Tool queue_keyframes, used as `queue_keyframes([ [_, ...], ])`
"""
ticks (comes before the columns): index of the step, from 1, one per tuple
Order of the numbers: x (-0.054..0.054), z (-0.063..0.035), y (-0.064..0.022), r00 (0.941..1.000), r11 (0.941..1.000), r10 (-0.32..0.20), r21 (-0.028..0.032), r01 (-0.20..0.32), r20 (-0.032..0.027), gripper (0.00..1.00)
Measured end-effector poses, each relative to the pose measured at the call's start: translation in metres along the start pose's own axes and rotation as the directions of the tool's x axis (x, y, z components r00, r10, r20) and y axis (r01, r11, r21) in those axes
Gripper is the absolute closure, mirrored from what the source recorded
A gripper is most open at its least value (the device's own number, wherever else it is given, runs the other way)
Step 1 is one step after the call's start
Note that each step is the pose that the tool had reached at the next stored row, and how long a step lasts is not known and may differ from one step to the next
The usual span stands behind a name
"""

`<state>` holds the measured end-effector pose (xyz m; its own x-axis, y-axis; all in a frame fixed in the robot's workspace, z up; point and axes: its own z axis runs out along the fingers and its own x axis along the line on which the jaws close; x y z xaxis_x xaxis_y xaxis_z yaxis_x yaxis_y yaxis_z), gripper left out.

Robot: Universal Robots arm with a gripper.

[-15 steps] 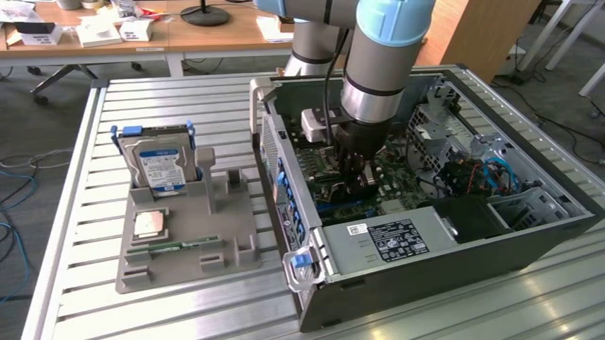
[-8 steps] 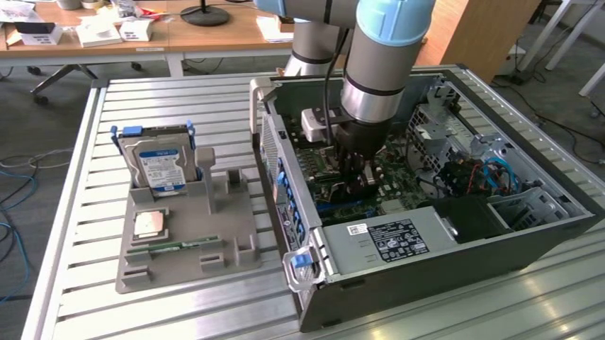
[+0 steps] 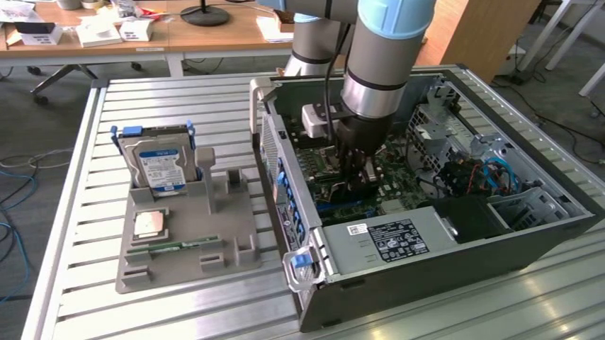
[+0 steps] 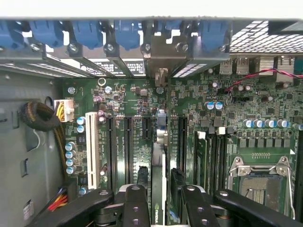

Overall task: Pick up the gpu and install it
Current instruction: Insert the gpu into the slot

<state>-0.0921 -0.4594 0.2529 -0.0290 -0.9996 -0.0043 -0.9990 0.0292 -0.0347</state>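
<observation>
your gripper (image 4: 161, 201) sits low inside the open computer case (image 3: 529, 234), its black metal fingers (image 4: 136, 205) part-open and standing around the gpu (image 4: 160, 184) without gripping it. the card stands on edge, thin and flat, its narrow side running from the fingers toward the rear slot brackets (image 4: 158, 52); its lower edge lies along a slot on the green motherboard (image 4: 199, 109), and you cannot tell whether it is fully seated. long dark expansion slots (image 4: 128, 142) flank it close on either side, with a white slot (image 4: 92, 146) further over and the silver cpu socket (image 4: 259, 182) well apart. in the exterior view the arm (image 3: 378, 64) drops straight into the case, grey sheet-metal walls close around it. on the exterior view's left, a grey moulded tray (image 3: 241, 237) on the slatted aluminium table (image 3: 85, 227) holds the silver hard drive (image 3: 158, 166) upright.
</observation>
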Motion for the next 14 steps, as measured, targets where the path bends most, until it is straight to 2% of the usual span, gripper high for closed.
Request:
queue_keyframes([
  [14,0.0,-0.0352,-0.0012,1.0,1.0,0.0,0.0,0.0,0.0,0.67],
])
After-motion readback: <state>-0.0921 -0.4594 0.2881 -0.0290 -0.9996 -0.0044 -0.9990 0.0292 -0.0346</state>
